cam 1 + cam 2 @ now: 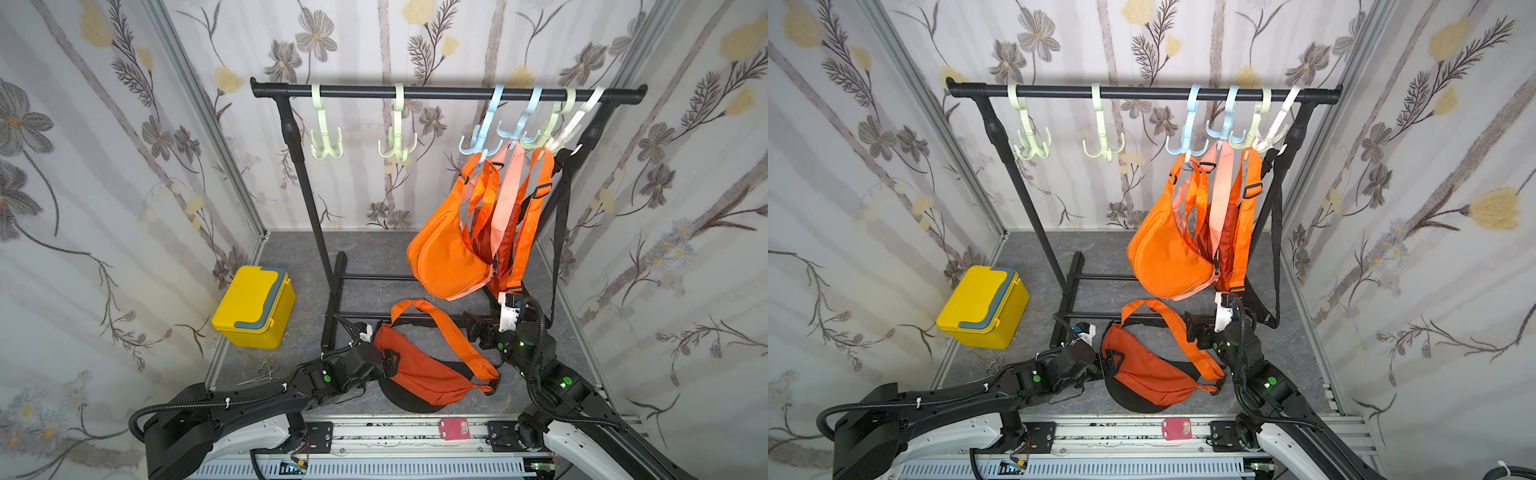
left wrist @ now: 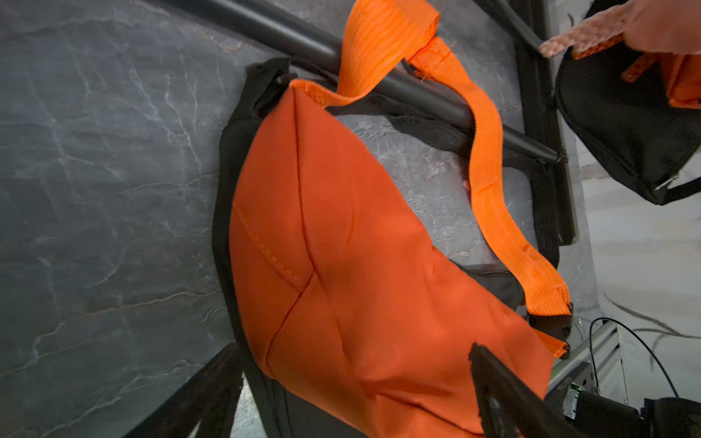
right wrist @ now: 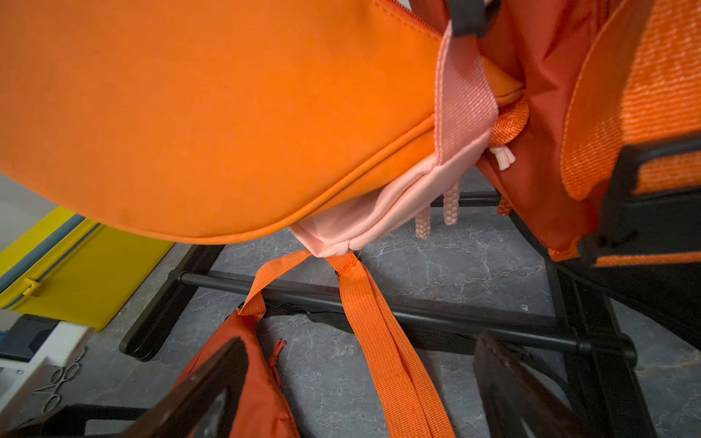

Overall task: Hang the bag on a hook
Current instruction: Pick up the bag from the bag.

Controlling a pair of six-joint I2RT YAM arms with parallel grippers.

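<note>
The bag (image 1: 419,374) is lying flat on the counter (image 1: 291,257) in front of the rack (image 1: 415,92), resting on top of a black bag (image 1: 399,401). Its long axis is running roughly along the rack's rail, but slanting. The end below the empty green hooks (image 1: 326,141) is sitting close to the rack's front base bar. The buckle end is pointing away from the rack. The strap (image 1: 451,332) is rising from the end near the rack, crossing the base bar in a loop and coming back down to the buckle end.

The left fingers (image 2: 504,394) are standing spread at the bag's end near the rack, one on each side of the fabric, pinching nothing. The right fingers (image 3: 519,390) are also standing wide apart, low in front of the base bar, with the strap running between them and neither finger pressing on it. They are hovering under the hung bags (image 1: 444,257), which are crowding the hooks at the rail's end nearest the right arm.
</note>
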